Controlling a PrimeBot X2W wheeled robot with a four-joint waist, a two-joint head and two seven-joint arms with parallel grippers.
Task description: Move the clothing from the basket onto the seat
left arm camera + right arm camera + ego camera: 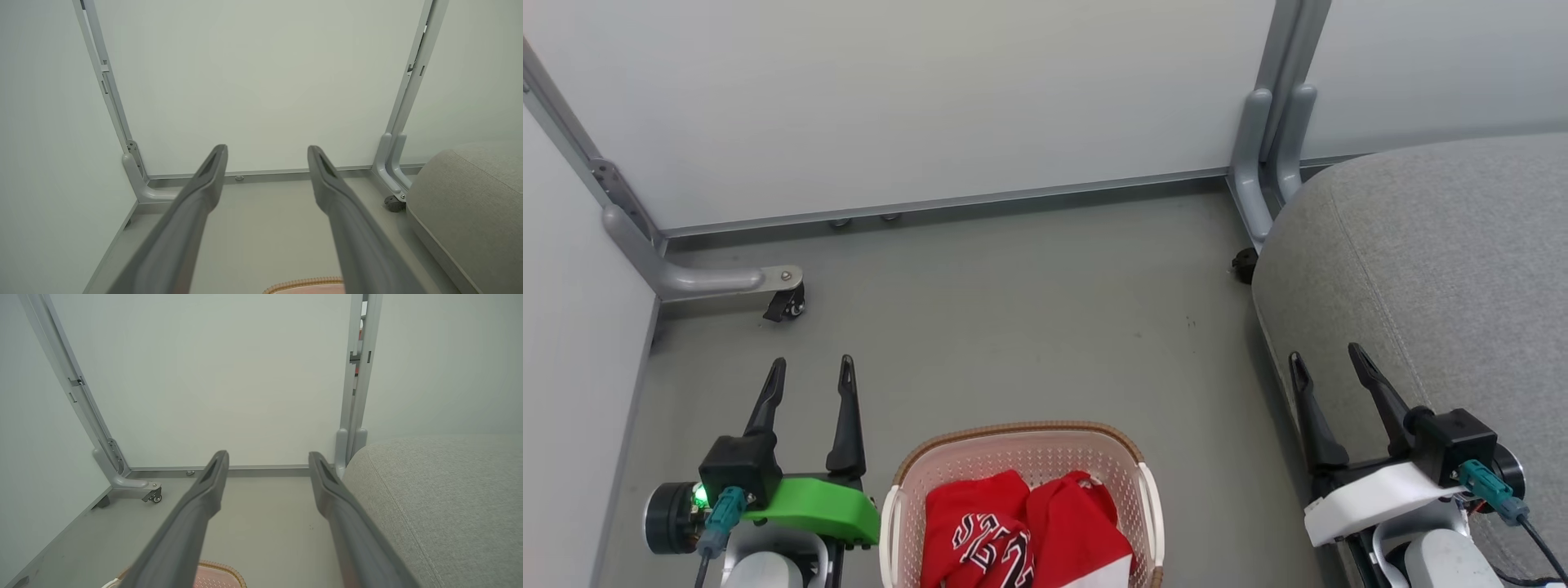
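Red clothing (1013,523) in basket (1013,428); L hand (814,362), R hand (1324,352) spread.

You see a grey floor (1013,327), pale wall boards (931,98) at the far side and the left, grey metal posts (1267,122) where the boards meet, a small black wheel (786,305) under the far left foot (719,280), another black wheel (1245,265) at the far right.

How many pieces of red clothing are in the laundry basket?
2. A jersey with lettering lies in the left half of the basket; shorts with a white panel lie beside it on the right. The basket's near end is out of frame, so more may be hidden.
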